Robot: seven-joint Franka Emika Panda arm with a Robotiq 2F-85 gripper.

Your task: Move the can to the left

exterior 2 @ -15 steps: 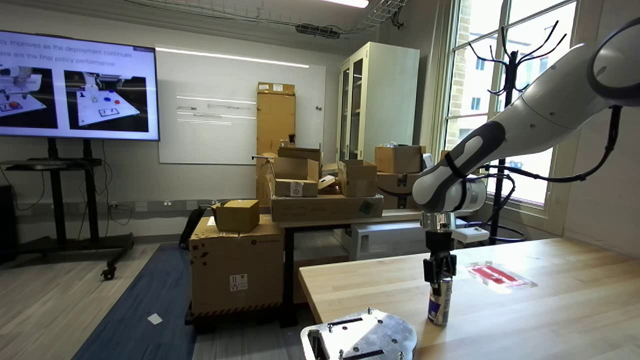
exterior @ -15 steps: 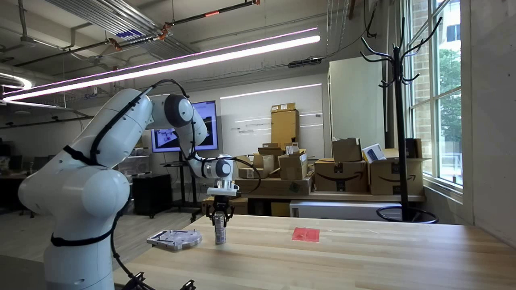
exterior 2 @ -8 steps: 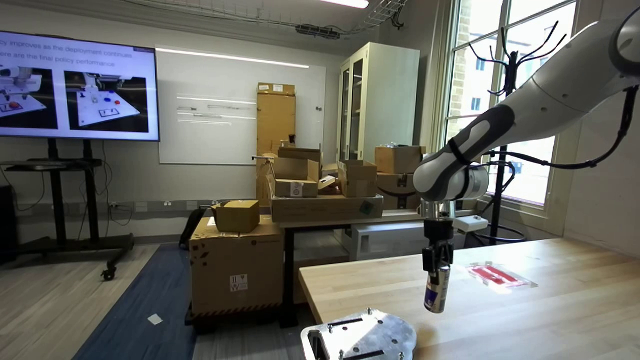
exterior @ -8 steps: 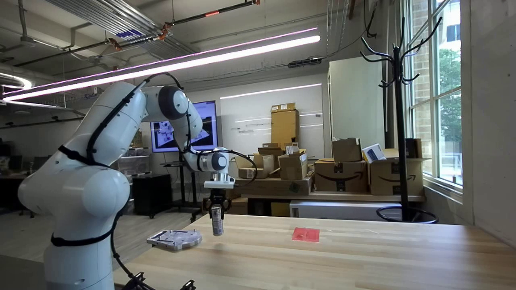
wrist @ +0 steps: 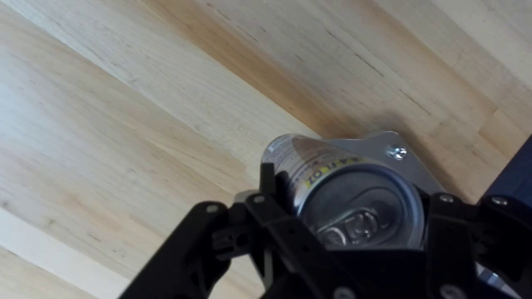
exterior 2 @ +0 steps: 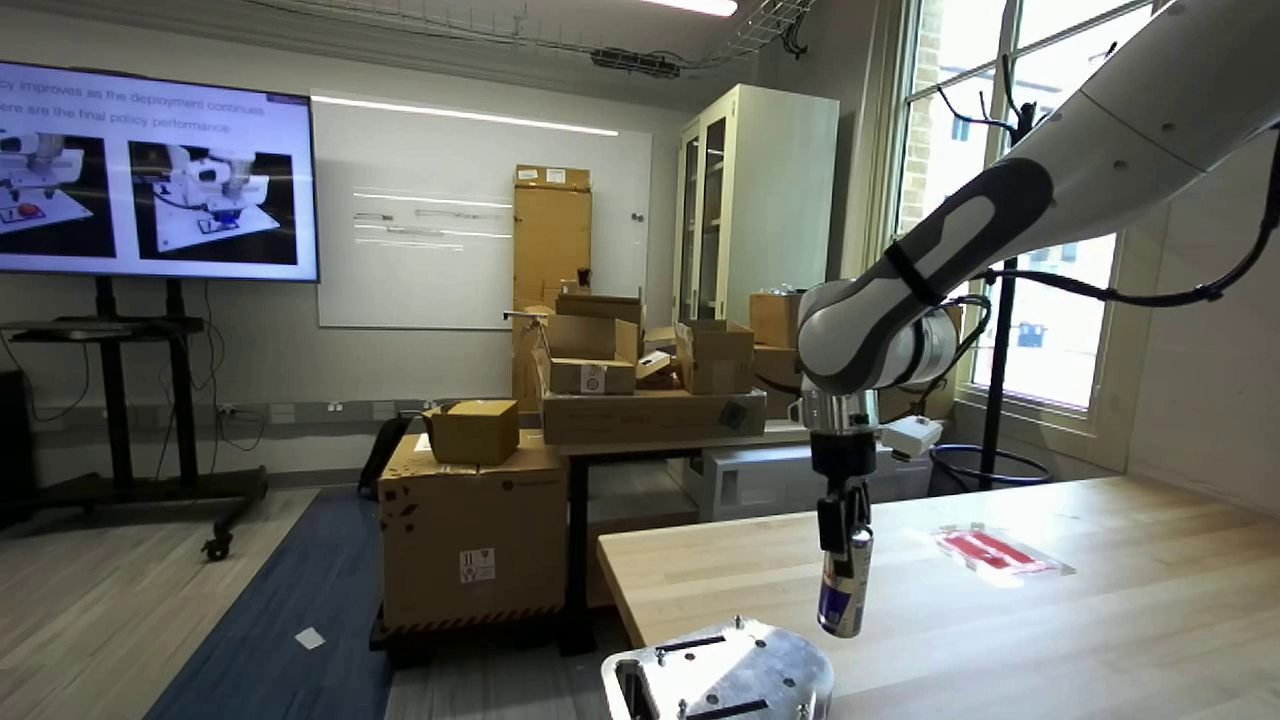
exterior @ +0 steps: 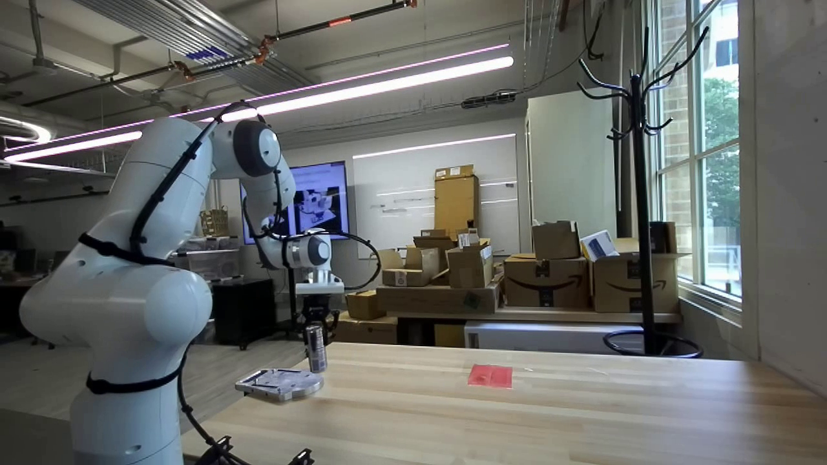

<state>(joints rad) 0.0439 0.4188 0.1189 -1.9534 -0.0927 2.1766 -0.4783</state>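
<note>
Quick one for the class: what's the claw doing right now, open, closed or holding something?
Claw: closed, holding the slim silver drink can.

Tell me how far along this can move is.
Done: the can is grasped, the gripper closed on it. In hand: the carry; it hangs tilted, apparently clear of the table, near the metal plate. Left: setting it down and letting go, since it isn't standing free; remaining travel I can't judge.
</note>
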